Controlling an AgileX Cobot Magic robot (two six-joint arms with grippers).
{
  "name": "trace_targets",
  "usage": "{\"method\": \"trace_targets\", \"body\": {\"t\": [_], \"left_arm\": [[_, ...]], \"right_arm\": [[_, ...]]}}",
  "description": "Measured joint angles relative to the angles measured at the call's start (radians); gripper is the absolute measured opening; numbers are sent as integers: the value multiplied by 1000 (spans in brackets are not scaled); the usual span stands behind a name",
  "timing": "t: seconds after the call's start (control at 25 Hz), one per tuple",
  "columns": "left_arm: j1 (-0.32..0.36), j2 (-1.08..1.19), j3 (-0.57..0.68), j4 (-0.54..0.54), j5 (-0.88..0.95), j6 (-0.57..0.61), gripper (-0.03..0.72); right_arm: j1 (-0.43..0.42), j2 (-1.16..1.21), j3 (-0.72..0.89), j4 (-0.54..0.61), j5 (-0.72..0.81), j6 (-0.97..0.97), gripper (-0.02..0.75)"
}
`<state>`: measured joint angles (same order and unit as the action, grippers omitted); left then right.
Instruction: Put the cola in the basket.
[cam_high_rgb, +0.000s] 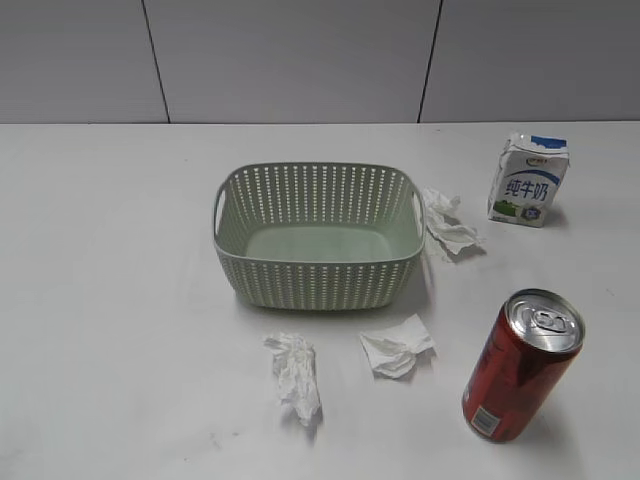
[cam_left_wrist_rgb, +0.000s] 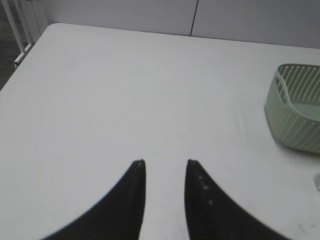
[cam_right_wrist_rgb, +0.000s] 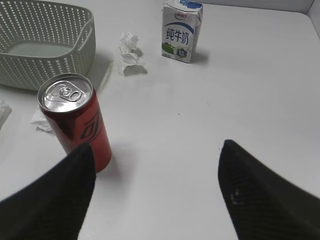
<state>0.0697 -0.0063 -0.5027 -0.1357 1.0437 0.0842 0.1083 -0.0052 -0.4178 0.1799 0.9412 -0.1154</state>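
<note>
The cola (cam_high_rgb: 522, 365) is a tall red can with a silver top, standing upright at the front right of the table. The basket (cam_high_rgb: 317, 285), pale green and perforated, stands empty at the table's middle. In the right wrist view the cola (cam_right_wrist_rgb: 75, 120) stands just ahead of my right gripper's left finger, and the basket (cam_right_wrist_rgb: 50, 70) is at the top left. My right gripper (cam_right_wrist_rgb: 157, 147) is wide open and empty. My left gripper (cam_left_wrist_rgb: 165, 162) is open and empty over bare table, with the basket (cam_left_wrist_rgb: 295, 125) far to its right. Neither gripper shows in the exterior view.
A white-and-blue milk carton (cam_high_rgb: 528, 180) stands at the back right. Crumpled tissues lie right of the basket (cam_high_rgb: 447, 225), in front of it (cam_high_rgb: 397, 348) and at the front middle (cam_high_rgb: 295, 372). The table's left edge (cam_left_wrist_rgb: 20, 65) shows in the left wrist view.
</note>
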Motion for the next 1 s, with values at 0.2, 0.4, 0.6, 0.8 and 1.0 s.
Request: {"method": "trace_targets", "body": {"t": [0.2, 0.4, 0.6, 0.8, 1.0], "left_arm": [[0, 0, 0, 0, 0, 0, 217], [0, 0, 0, 0, 0, 0, 217], [0, 0, 0, 0, 0, 0, 217], [0, 0, 0, 0, 0, 0, 217], [0, 0, 0, 0, 0, 0, 217]], "right_arm": [[0, 0, 0, 5, 0, 0, 582], [0, 0, 0, 6, 0, 0, 582], [0, 0, 0, 6, 0, 0, 582], [0, 0, 0, 6, 0, 0, 582], [0, 0, 0, 6, 0, 0, 582]]}}
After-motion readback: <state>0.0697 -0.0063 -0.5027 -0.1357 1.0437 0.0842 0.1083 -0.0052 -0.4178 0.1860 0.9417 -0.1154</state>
